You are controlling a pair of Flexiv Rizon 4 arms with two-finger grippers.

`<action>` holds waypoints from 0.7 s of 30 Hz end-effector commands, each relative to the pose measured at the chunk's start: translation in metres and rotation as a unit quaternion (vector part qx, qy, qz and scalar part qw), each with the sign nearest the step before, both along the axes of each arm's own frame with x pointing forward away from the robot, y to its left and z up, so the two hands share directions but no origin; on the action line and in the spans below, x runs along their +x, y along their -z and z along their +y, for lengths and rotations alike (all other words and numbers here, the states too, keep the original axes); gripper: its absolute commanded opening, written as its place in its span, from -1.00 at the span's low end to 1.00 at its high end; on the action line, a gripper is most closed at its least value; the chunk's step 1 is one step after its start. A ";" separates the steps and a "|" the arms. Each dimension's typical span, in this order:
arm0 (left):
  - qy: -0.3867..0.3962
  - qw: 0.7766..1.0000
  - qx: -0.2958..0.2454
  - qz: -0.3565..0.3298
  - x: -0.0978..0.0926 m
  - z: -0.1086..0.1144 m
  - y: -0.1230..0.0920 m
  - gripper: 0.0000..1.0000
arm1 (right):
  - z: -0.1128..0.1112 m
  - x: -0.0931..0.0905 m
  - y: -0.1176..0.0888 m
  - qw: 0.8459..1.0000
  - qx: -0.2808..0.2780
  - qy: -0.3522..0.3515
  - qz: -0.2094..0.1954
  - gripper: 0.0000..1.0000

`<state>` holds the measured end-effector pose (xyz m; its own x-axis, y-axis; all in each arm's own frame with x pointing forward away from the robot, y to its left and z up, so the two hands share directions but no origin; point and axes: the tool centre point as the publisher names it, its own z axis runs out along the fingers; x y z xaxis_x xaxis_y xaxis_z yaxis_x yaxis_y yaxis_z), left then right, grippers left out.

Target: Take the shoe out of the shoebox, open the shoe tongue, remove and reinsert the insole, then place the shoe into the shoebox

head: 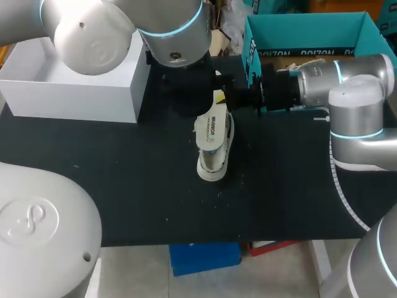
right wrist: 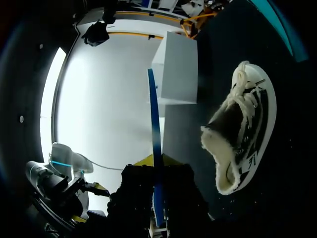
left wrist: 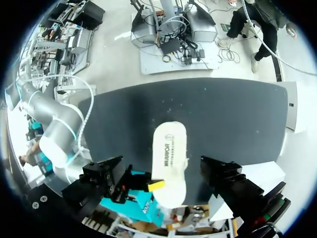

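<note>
Right fingers [right wrist: 143, 161] pinch the insole [right wrist: 154, 148], close by the shoe [right wrist: 242, 129].

left pincer [left wrist: 161, 162]: not visible in head view, buried under left arm [head: 173, 31]. wrist view gives only dark fingers [left wrist: 106, 176] spread wide, yellow tips not seen.
right pincer [right wrist: 157, 161]: clamped on insole [head: 211, 133], but tips show only as yellow slivers over its dark body. clamped end of insole hidden, rest edge-on there, just a blue strip.
shoe [right wrist: 242, 129]: mostly under insole in head + left wrist views, only rim shows.
teal box [head: 310, 31]: right side runs off frame, near wall partly behind right arm [head: 347, 81].
white box [head: 74, 93]: back part behind left arm.
desk [head: 124, 186]: near-left corner covered by robot body [head: 37, 236].
pale specks [head: 166, 218] on desk too small to ID.
</note>
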<state>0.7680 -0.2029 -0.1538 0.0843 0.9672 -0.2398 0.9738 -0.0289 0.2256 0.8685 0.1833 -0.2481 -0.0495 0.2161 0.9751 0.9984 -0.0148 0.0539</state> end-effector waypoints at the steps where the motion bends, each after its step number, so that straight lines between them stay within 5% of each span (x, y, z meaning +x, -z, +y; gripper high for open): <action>1: 0.005 1.000 -0.005 0.006 0.006 0.001 0.004 1.00 | 0.001 0.000 0.000 1.000 -0.001 0.001 0.000 -1.00; 21: 0.004 0.999 -0.005 0.037 0.014 0.000 0.000 1.00 | 0.001 0.000 0.000 1.000 -0.001 0.001 0.000 -1.00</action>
<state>0.7767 -0.1989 -0.1572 0.0707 0.9630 -0.2601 0.9854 -0.0270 0.1680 0.8684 0.1834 -0.2480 -0.0495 0.2160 0.9751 0.9984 -0.0147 0.0539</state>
